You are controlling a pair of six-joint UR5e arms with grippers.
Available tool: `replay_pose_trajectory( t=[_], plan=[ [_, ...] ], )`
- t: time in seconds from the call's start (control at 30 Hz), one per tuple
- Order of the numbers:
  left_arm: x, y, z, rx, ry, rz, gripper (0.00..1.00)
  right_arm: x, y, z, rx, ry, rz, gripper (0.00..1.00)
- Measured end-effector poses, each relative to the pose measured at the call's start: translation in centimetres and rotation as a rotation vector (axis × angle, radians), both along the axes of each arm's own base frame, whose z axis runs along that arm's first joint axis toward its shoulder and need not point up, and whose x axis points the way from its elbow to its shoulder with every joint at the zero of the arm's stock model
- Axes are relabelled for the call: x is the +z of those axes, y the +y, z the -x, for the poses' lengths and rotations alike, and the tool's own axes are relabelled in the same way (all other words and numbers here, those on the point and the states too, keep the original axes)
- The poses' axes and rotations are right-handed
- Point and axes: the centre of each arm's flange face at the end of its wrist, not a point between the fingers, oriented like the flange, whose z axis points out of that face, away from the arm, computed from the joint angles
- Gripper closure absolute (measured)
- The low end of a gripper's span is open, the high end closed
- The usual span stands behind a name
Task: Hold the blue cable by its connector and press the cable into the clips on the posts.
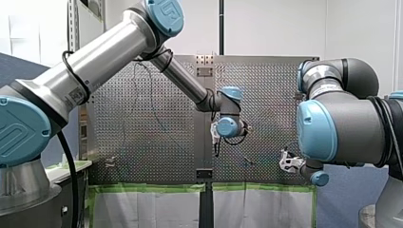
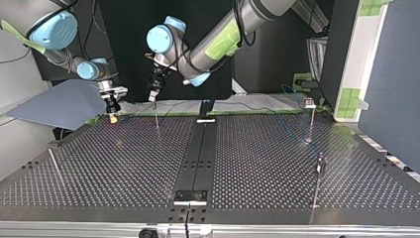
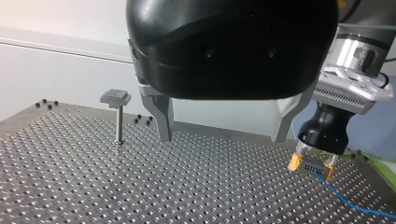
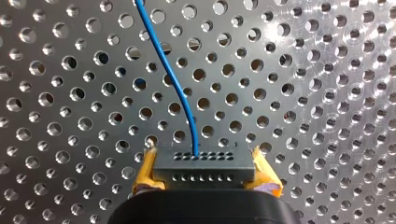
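The grey connector (image 4: pixel 204 165) was clamped between the yellow pads (image 4: pixel 144 175) of my right gripper (image 4: pixel 205 171), just over the table (image 4: pixel 327 93), the blue cable (image 4: pixel 173 70) running out ahead. In the top view, at its upper left, my left gripper (image 3: pixel 223 139) hung with fingers spread wide, empty.

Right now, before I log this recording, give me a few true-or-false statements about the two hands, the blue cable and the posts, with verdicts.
1. The right hand, with yellow pads, grips the grey multi-hole connector. True.
2. The black left hand with metal fingers is shut on the thin blue cable. False: it is open and holds nothing.
3. The blue cable runs from the connector out over the perforated metal table. True.
4. The cable sits in the clip on the slim metal post ahead of the left hand. False: no cable reaches that clip.
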Motion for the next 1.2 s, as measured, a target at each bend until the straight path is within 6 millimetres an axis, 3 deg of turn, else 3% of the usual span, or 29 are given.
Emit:
replay_pose_trajectory(
  t=[0.73,1.2],
  plan=[
    [5.7,3.3,3.4,-0.002,-0.03,0.137,0.0,1.1,-0.3,0.8,-0.005,0.005,0.007,1.0],
    [9.5,5.5,6.4,0.021,-0.094,0.253,0.0,6.1,1.1,1.6,-0.017,0.018,0.035,1.0]
  ],
)
